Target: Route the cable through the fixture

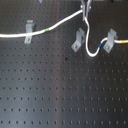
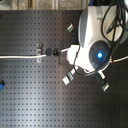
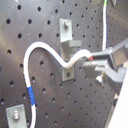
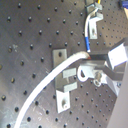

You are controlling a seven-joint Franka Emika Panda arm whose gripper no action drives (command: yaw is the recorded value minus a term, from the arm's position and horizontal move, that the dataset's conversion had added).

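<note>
Underneath, a black perforated table, reaching past every edge of both exterior views except the second's top edge. Wide bare board across the lower half of the first exterior view; everything crowded into the upper third.

Next in size, the white arm housing with a blue light, covering the upper part of the second exterior view's right and hiding much of the table beneath.

Then the cable: thin, white, limp. Enters at the first exterior view's left edge, crosses the left clip, and climbs to the claw near the top edge. Drops from there in a deep U just beside the fixture, rises to the right clip and leaves at the first exterior view's right edge.

Fixture: small grey bent-metal bracket bolted to the table, middle one of three alike. In both wrist views, cable held in the air in front of it, not seated in the fork.

Claw clamped on the cable just beside the fixture, grey fingers pinching the cord from both sides. Deep loop of slack between grip and right clip; open board around both.

Smallest: green band between the left clip and the claw, blue band just short of the right clip, yellow band just past it.
</note>
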